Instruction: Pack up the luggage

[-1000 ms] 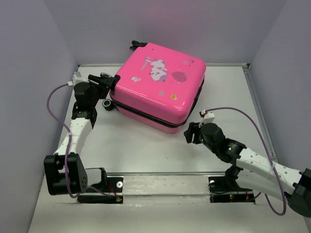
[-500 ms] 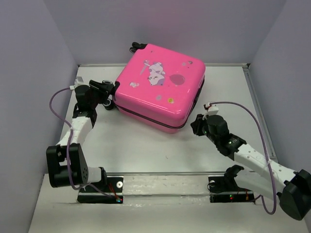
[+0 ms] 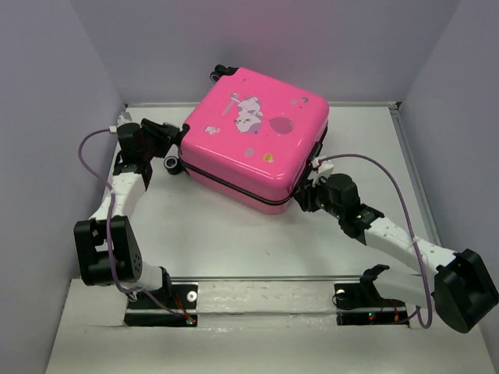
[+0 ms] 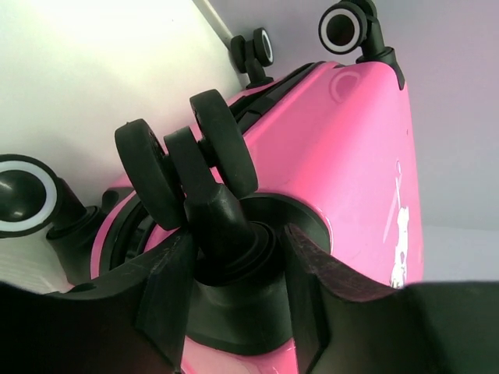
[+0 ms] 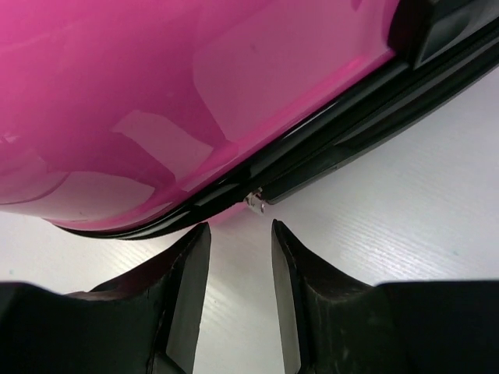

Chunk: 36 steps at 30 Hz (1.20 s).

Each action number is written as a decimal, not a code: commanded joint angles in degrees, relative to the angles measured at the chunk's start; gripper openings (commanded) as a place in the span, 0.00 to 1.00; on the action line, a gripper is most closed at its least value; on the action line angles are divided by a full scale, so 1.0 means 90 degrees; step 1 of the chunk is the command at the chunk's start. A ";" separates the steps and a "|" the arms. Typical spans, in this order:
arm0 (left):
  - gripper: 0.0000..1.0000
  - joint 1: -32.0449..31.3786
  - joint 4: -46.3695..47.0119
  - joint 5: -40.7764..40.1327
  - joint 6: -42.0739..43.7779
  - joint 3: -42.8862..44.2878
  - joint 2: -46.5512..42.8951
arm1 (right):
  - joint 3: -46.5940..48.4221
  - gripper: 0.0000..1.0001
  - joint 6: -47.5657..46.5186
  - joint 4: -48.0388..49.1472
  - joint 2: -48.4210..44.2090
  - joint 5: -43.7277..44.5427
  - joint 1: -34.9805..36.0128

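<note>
The luggage (image 3: 253,144) lies flat and zipped shut on the table (image 3: 234,241), toward the far middle, with its stickered pink shell facing up. It is turned askew to the table edges, one corner pointing toward the near right. The body is almost square, so a long axis is hard to pick out. The line from wheeled end to plain end runs left to right, and the wheeled end faces the left wall.

The left gripper (image 4: 234,249) meets that wheeled end at its upper corner. Its fingers (image 4: 168,284) close around the stem of a twin-wheel caster (image 4: 207,167), one on each side. Three further wheels show in the left wrist view, among them a white-ringed wheel (image 4: 23,195) low on the left.

The right gripper (image 5: 240,230) sits at the luggage's near-right corner. Its jaws are parted, with bare table between them and nothing held. The black zipper seam (image 5: 335,148) crosses just beyond the fingertips, where a small metal zipper pull (image 5: 256,203) hangs.
</note>
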 commanded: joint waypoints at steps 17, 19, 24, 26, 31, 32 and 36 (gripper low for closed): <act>0.47 -0.0898 0.0495 -0.0432 0.0789 -0.2213 -0.3076 | 0.0588 0.42 -0.0991 0.0776 0.0540 -0.1386 -0.0599; 0.43 -0.1341 0.0564 -0.0609 0.0877 -0.2820 -0.3234 | 0.0637 0.41 -0.1195 0.0815 0.0696 -0.1396 -0.0599; 0.33 -0.2445 0.0652 -0.1126 0.0878 -0.3564 -0.3605 | 0.0647 0.39 -0.1265 0.1107 0.1058 -0.1425 -0.0599; 0.31 -0.3058 0.0788 -0.1408 0.0878 -0.3819 -0.3694 | 0.0472 0.37 -0.1246 0.1516 0.1039 -0.1318 -0.0599; 0.31 -0.4183 0.1023 -0.1868 0.0927 -0.3723 -0.3021 | 0.0122 0.35 -0.1236 0.2374 0.0874 -0.1474 -0.0599; 0.31 -0.4465 0.1101 -0.2053 0.0936 -0.3683 -0.2855 | 0.0052 0.35 -0.1216 0.2503 0.0834 -0.1464 -0.0599; 0.30 -0.4886 0.1608 -0.2045 0.0956 -0.3468 -0.2103 | -0.0134 0.35 -0.1236 0.2992 0.0688 -0.1542 -0.0599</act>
